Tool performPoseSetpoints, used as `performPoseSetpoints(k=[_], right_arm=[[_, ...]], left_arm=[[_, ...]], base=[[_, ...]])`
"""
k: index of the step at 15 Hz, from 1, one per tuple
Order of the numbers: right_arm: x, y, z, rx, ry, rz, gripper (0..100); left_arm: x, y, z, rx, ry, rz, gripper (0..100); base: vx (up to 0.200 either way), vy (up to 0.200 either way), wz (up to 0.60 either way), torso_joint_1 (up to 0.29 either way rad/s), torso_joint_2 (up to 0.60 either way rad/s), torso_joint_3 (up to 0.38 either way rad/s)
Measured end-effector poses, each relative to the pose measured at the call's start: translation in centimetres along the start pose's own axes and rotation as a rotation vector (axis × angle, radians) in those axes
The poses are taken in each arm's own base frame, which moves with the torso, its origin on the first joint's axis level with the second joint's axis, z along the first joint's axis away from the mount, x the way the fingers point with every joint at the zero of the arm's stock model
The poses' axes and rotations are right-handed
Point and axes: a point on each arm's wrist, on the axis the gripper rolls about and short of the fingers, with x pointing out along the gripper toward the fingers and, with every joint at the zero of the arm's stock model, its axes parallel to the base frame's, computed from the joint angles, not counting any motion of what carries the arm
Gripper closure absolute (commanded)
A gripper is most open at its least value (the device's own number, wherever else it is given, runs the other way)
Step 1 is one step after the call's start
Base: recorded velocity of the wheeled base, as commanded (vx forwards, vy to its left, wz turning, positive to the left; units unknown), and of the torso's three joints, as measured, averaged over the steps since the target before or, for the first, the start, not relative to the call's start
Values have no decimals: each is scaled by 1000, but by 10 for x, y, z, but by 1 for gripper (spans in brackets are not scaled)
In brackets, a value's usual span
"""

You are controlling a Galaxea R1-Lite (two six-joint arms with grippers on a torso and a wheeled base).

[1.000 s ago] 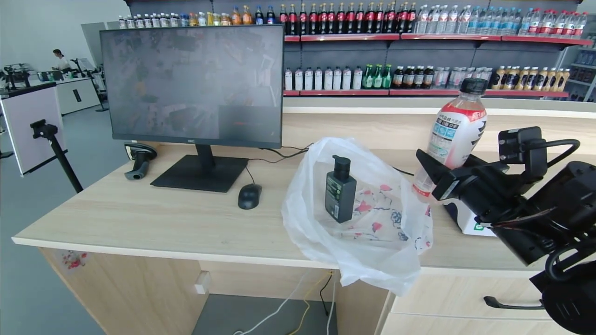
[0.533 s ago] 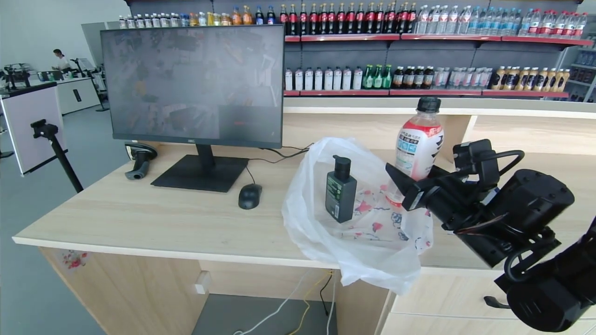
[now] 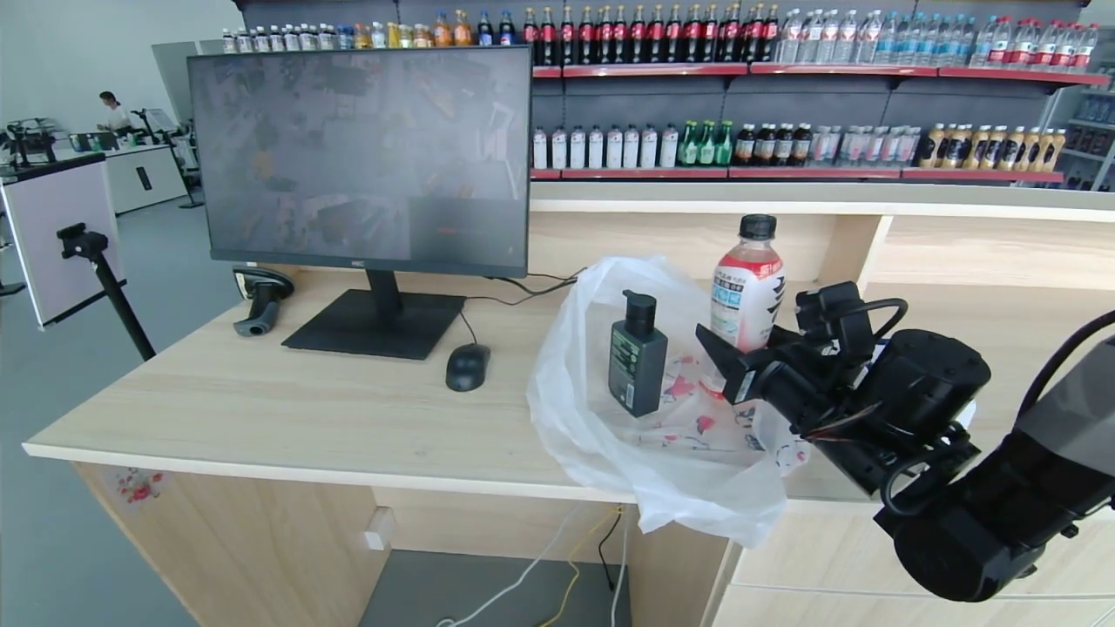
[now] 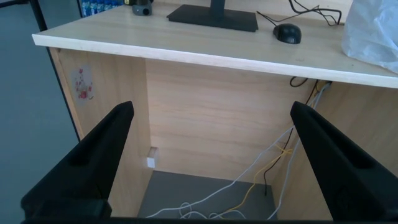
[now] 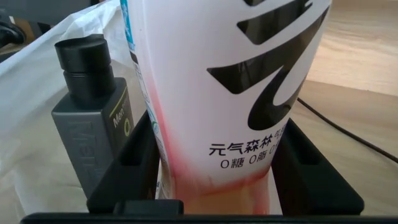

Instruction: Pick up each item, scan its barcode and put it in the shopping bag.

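Swung left to the shopping bag (image 3: 585,433), we are clenching the stiff, slippery bottle (image 3: 747,294) low in our right end effector (image 3: 737,361).

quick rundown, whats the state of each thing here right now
shopping bag, open, lying on the counter
drink bottle, capped, upright, gripped over the shopping bag
pump bottle, upright inside the shopping bag
right gripper, shut on the drink bottle
left gripper, open, empty, below the counter edge
scanner, resting on the counter, untouched
monitor, upright, screen dim
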Motion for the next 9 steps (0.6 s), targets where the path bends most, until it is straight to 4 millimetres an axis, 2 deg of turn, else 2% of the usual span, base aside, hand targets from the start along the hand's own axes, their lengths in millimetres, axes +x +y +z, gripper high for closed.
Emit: performPoseSetpoints(k=[4,9], right_arm=[[7,0,-14,-1,32,-2,100],[8,1,-23,-1,49,0,100]], left_arm=[[0,0,0,0,0,0,0],[0,0,0,0,0,0,0]], base=[[0,0,0,0,0,0],[0,0,0,0,0,0]])
